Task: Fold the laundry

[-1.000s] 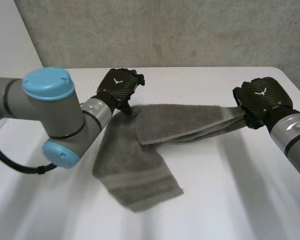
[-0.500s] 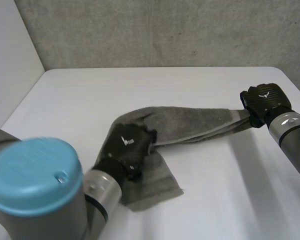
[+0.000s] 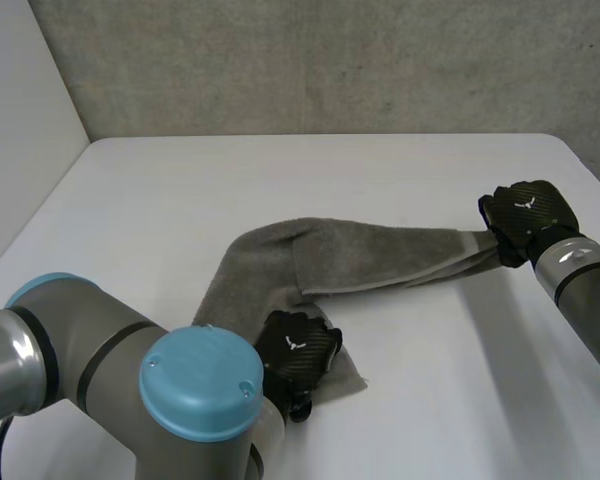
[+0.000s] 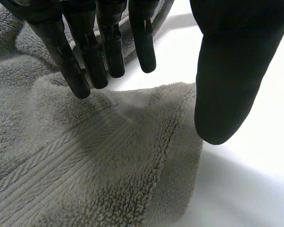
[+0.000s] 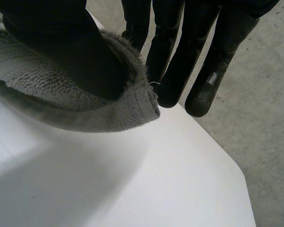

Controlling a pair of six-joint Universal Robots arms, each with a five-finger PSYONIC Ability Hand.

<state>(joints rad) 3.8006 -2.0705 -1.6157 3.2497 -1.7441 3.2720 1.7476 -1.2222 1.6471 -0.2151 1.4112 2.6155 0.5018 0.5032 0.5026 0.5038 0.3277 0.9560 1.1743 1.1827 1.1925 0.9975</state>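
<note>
Pinching the towel [image 3: 280, 265] end, right hand [image 3: 525, 212] fingers [image 5: 173, 61] close on the thumb; left hand [image 3: 298, 352] fingers [image 4: 83, 56] straight over a corner.

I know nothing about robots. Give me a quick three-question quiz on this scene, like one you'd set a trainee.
1. True or false: the grey terry towel lies fully spread out flat on the white table.
2. The right hand is: A) open above bare table; B) pinching one end of the towel between thumb and fingers; C) pressing flat on the towel's middle.
3. Fill in: over the towel's near corner, the left hand has its fingers ____ (straight or curled).

Key: 1 false, the towel is bent and partly doubled over; 2 B; 3 straight.
</note>
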